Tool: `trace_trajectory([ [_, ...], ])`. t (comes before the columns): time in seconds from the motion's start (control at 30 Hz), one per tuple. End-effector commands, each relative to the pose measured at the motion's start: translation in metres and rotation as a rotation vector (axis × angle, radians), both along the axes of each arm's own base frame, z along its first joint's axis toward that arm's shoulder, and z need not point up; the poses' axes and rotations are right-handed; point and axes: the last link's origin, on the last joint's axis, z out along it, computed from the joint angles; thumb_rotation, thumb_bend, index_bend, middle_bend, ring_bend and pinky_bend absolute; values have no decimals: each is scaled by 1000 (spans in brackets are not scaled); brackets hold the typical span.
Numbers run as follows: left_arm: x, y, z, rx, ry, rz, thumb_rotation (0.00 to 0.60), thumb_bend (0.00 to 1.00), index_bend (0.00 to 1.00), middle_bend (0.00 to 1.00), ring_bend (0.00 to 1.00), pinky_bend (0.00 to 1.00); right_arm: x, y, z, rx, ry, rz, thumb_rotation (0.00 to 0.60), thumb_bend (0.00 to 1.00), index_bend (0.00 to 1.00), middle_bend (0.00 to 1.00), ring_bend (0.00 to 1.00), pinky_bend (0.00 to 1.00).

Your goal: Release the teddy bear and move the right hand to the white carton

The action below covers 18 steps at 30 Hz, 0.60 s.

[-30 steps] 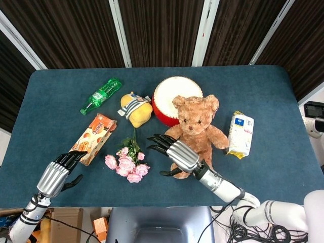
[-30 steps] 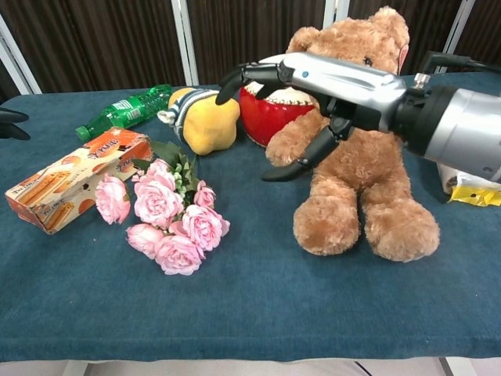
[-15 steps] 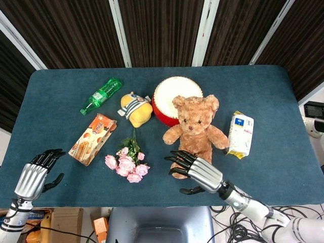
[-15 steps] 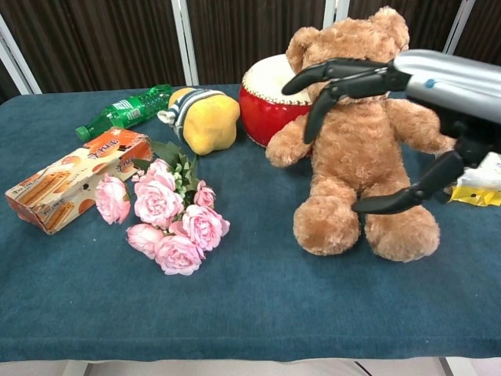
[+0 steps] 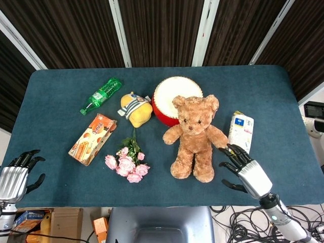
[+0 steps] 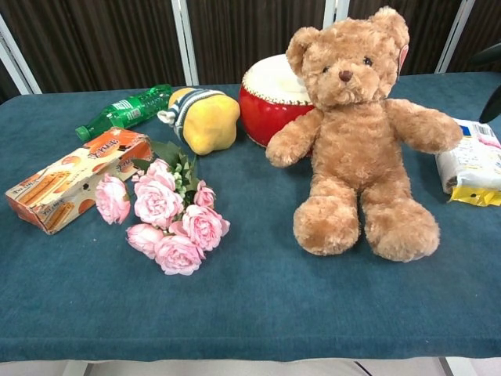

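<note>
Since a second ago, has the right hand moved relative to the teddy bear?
Yes. In the head view the right hand has swung from the teddy bear's left side across to its right, and now sits open just below the white carton.

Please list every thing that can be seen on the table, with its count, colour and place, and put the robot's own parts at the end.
table: 1, dark blue, under everything
bottle: 1, green, far left, lying down
yellow plush: 1, yellow with a striped cap, right of the bottle
drum: 1, red with a white top, behind the bear
bear: 1, brown, centre right, sitting free of both hands
biscuit box: 1, orange, left, lying flat
roses: 1 bunch, pink, near centre
carton: 1, white with blue and yellow, right of the bear
left hand: 1, silver and black, near left edge, holding nothing
right hand: 1, silver and black, fingers apart, just in front of the carton
</note>
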Motion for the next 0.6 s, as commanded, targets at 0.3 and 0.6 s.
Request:
trace_trajectory([
  [0.3,0,0,1,-21,-6,15,600,292,406,239,221,376,-41,-28,21,-226,104,-209,600,87,308,23,7,120],
  [0.6,-7,3,6,7,-4,79,600,292,399,240,221,376,-64,-57,17,-235,118,-324,600,88,332,23,1,112],
])
